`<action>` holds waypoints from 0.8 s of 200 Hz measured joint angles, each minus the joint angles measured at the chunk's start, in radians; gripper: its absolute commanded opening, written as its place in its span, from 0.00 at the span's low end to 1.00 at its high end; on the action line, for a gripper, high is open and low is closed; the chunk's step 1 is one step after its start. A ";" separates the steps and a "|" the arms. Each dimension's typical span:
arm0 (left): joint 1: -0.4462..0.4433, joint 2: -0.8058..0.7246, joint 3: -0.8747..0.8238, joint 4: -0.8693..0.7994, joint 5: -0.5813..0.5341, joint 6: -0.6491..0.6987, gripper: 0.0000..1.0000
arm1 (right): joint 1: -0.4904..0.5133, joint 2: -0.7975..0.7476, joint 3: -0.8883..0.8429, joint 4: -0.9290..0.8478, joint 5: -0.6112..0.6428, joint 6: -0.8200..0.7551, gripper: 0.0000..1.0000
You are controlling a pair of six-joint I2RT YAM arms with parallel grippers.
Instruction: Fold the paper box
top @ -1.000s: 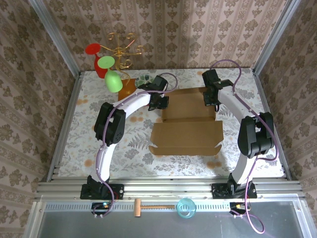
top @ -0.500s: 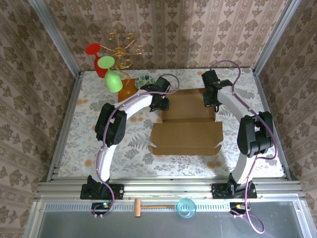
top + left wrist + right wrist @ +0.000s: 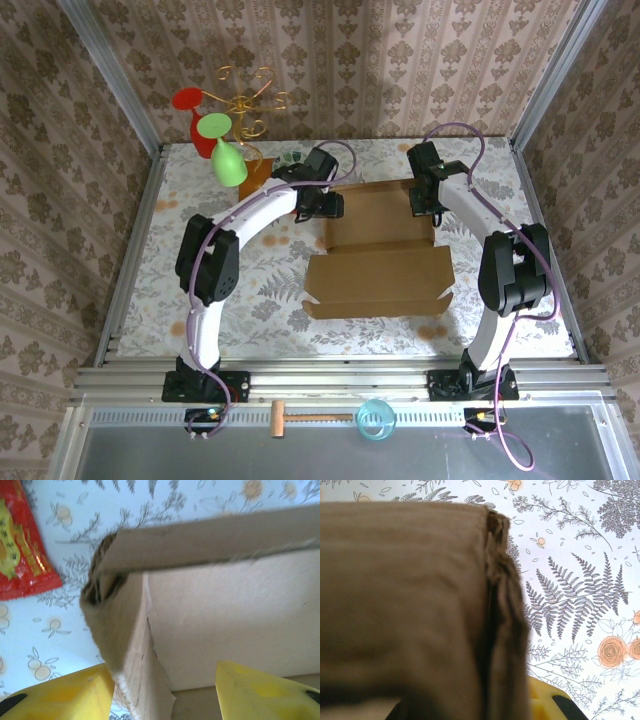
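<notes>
Fern-and-flower print covers the table (image 3: pixel 235 315), and the paper box (image 3: pixel 378 250) lies on it. The box's shallow tray half, with raised walls, is at the back, and its wide lid panel spreads flat toward the arm bases.

The left claw (image 3: pixel 322 205) sits at the box's back left corner. From its wrist, its yellow fingers (image 3: pixel 65 695) stand apart with the box's left wall between them and nothing pinched. Both fingers are cut off by the bottom edge of that view.

The right claw (image 3: pixel 428 200) sits at the box's back right corner, closed on the doubled right wall. Its wrist view is mostly blurred cardboard up close, with a corner of one yellow finger (image 3: pixel 545 702) beside the wall.

Left of the box, a red packet (image 3: pixel 20 545) lies half out of frame, its print unreadable. Well to the left of the box, an orange-brown board (image 3: pixel 258 172) is partly hidden by the left arm.
</notes>
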 measured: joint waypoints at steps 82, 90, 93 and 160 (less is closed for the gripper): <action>0.000 0.006 -0.070 0.019 -0.034 -0.010 0.14 | 0.000 0.010 0.013 -0.005 -0.013 -0.004 0.00; -0.001 0.013 -0.070 0.022 -0.037 -0.016 0.02 | 0.000 0.010 0.013 -0.005 -0.016 -0.004 0.00; -0.001 0.015 -0.069 0.023 -0.036 -0.008 0.00 | 0.000 0.010 0.014 -0.005 -0.016 -0.004 0.00; -0.026 0.019 -0.058 0.030 -0.100 -0.014 0.00 | -0.003 0.057 0.056 -0.043 0.007 -0.006 0.00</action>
